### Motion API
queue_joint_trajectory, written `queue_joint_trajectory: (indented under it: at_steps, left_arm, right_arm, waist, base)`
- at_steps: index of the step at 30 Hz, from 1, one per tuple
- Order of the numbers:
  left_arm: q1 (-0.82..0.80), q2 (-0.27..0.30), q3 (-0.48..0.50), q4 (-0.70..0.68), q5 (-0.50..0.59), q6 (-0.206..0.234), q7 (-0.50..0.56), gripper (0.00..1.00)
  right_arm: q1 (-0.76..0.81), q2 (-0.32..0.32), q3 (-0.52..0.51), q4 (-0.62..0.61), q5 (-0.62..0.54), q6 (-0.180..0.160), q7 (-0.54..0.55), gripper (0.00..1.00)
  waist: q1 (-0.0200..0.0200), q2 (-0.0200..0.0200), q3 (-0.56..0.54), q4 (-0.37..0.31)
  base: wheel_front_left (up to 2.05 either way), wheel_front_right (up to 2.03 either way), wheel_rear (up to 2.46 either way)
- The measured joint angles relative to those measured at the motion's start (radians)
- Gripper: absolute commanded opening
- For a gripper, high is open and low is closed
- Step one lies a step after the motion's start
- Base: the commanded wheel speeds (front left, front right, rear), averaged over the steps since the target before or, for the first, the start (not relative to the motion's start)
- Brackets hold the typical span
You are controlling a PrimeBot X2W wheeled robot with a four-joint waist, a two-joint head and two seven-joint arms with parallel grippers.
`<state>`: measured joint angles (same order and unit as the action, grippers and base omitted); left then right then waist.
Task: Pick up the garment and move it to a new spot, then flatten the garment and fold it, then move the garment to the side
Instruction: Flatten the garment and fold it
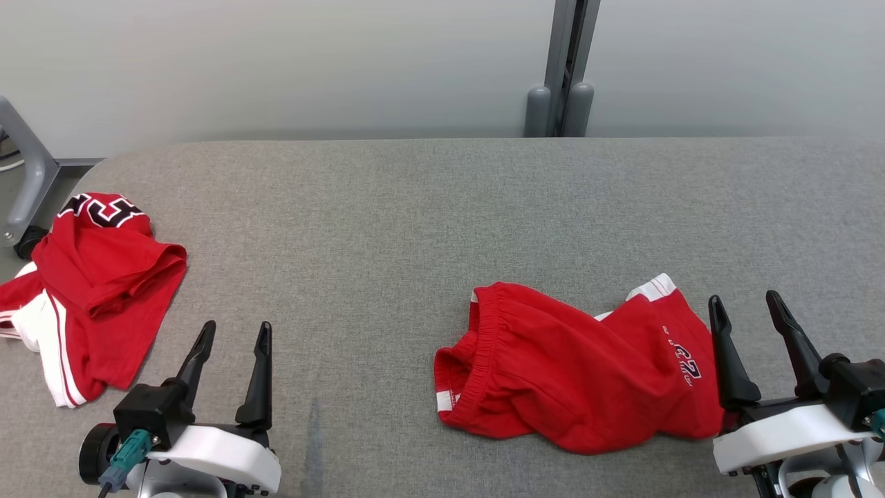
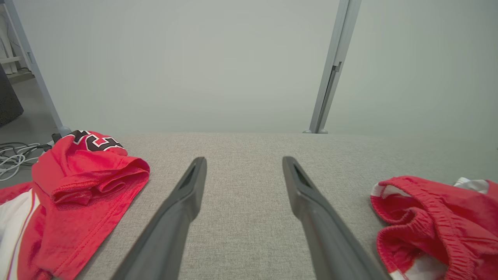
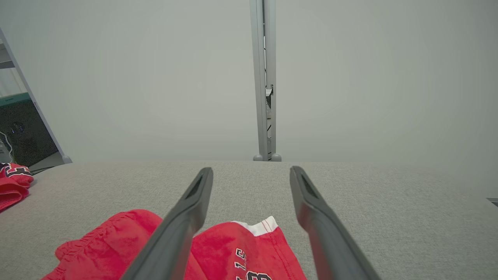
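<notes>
A crumpled pair of red shorts [image 1: 574, 370] with white trim and dark lettering lies on the grey table [image 1: 415, 221], right of centre near the front. Its elastic waistband [image 2: 420, 217] faces left. My right gripper [image 1: 745, 310] hovers open at the shorts' right end, its left finger over the cloth [image 3: 233, 252], nothing held. Far to the left of the shorts, my left gripper [image 1: 231, 337] is open above bare table [image 2: 241, 210], empty.
A second red garment [image 1: 90, 290] with white stripes and a black-and-white number lies bunched at the table's left end, partly over the edge. A grey post [image 1: 567, 69] stands behind the table against a pale wall. Cables [image 2: 13, 157] lie on the floor at left.
</notes>
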<state>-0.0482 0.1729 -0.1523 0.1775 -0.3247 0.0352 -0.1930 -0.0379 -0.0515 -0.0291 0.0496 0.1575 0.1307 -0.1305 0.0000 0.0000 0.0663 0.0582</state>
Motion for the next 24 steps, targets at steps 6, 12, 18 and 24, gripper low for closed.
queue_joint_trajectory:
  at_steps: [6, 12, 18, 24]
  left_arm:
    - [0.000, 0.002, -0.009, -0.010, 0.000, 0.001, 0.008, 1.00]
    - [-0.031, 0.000, -0.030, -0.024, 0.002, 0.007, 0.027, 1.00]
    - [-0.158, -0.030, -0.103, -0.027, 0.014, -0.038, 0.081, 1.00]
    - [-0.317, -0.086, -0.233, 0.051, 0.008, -0.102, 0.237, 1.00]
  right_arm:
    - [0.003, 0.001, 0.000, -0.003, 0.005, 0.000, 0.003, 1.00]
    - [0.002, 0.002, 0.000, -0.003, 0.010, 0.000, 0.003, 1.00]
    - [-0.016, 0.002, 0.007, -0.005, 0.010, 0.000, 0.004, 1.00]
    - [-0.042, 0.002, 0.025, 0.002, 0.013, 0.000, -0.001, 1.00]
  waist:
    - [0.0000, 0.0000, 0.007, 0.003]
    - [0.0000, 0.0000, 0.023, 0.005]
    - [0.0000, 0.0000, 0.050, 0.001]
    - [0.0000, 0.0000, 0.083, -0.036]
  base:
    - [0.00, 0.00, 0.00]
    - [0.00, 0.00, 0.00]
    - [0.00, 0.00, 0.00]
    - [0.00, 0.00, 0.00]
